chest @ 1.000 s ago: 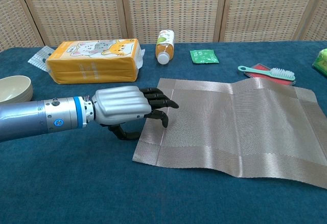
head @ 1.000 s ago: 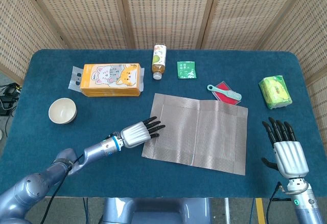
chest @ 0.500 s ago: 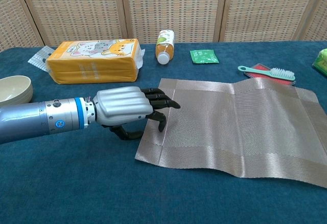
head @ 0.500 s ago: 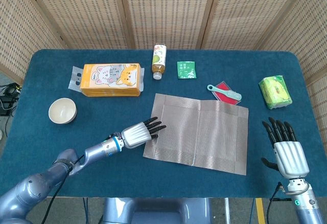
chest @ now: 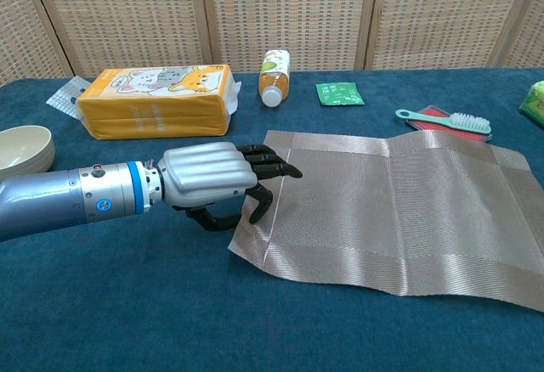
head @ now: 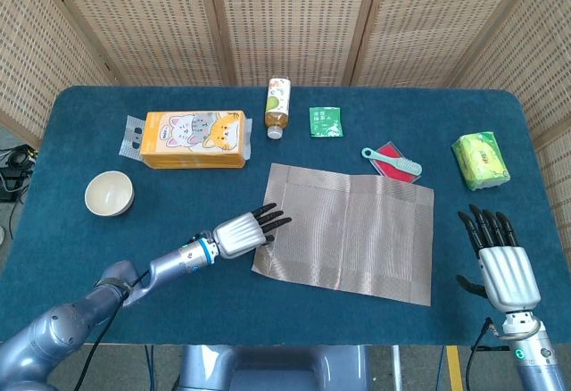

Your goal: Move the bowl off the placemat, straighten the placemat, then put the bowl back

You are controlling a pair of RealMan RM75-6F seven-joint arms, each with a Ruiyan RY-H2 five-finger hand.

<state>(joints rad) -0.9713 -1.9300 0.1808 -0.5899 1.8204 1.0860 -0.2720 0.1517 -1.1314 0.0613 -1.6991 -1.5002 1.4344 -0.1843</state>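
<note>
Left robot hand (head: 239,232) in head view: fingers stretched flat, tips on the left edge of the grey placemat (head: 348,230), thumb tucked under; whether it pinches the mat edge, cannot tell from here. Right robot hand (head: 501,266) sits at the counter's (head: 80,266) lower right corner, fingers spread, holding nothing, off the mat. Bowl (head: 109,193) stands on bare counter at far left, well apart from the mat; inside looks empty. Along the back: orange cat-print pack (head: 194,139), bottle (head: 278,107) lying on its side, green sachet (head: 326,121), teal brush (head: 391,161) on a red item, green tissue pack (head: 482,160) at right.

Chest view: left robot hand (chest: 211,178) with fingertips over the mat's (chest: 391,211) near-left edge, thumb curled beneath, edge of mat between thumb and fingers, looks pinched. Mat lies skewed, slightly rippled. Bowl (chest: 24,148) rim visible at left edge, contents not visible. Pack (chest: 155,98), bottle (chest: 274,75), sachet (chest: 339,93), brush (chest: 446,120) behind. Right robot hand not visible here.
</note>
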